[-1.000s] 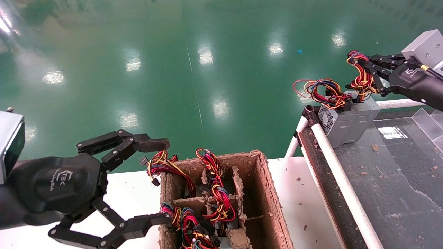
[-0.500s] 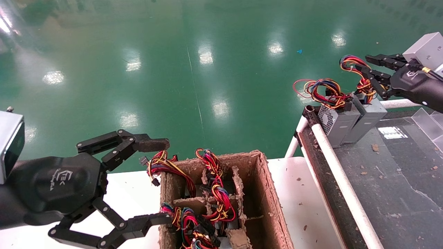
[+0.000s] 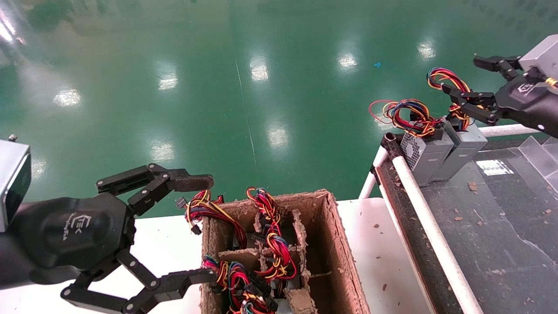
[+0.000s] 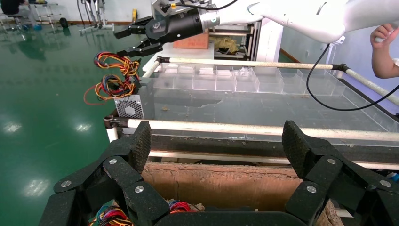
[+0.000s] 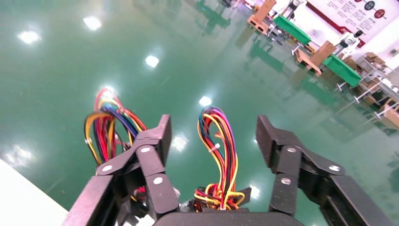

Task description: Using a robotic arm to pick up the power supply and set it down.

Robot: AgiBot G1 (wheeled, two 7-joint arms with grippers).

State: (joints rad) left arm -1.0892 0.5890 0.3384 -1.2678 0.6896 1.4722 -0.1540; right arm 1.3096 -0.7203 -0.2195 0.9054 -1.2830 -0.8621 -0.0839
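The power supply (image 3: 464,146), a small silver-grey box, stands at the far left corner of the dark table (image 3: 492,226), leaning against a similar grey box (image 3: 425,155). Its tied red-yellow-orange wire bundle (image 3: 453,93) (image 5: 219,150) sticks up between the fingers of my right gripper (image 3: 460,74) (image 5: 214,129). That gripper is open, and its fingers (image 5: 157,139) stand apart from the wires. From the left wrist view the bundle (image 4: 115,61) shows under the right gripper (image 4: 127,42). My left gripper (image 3: 205,229) (image 4: 216,141) hangs open beside the cardboard box (image 3: 340,244), holding nothing.
The neighbouring grey box has a round fan grille (image 4: 129,107) and loose blue-red-yellow wire loops (image 3: 405,115). White pipe rails (image 3: 427,226) edge the table. Clear plastic dividers (image 3: 538,152) lie further in. The cardboard box holds several wired units (image 3: 274,248). Green floor lies beyond.
My right gripper went from shut on the wire bundle to open and drew back up and to the right. The power supply settled on the table. The left arm has not moved.
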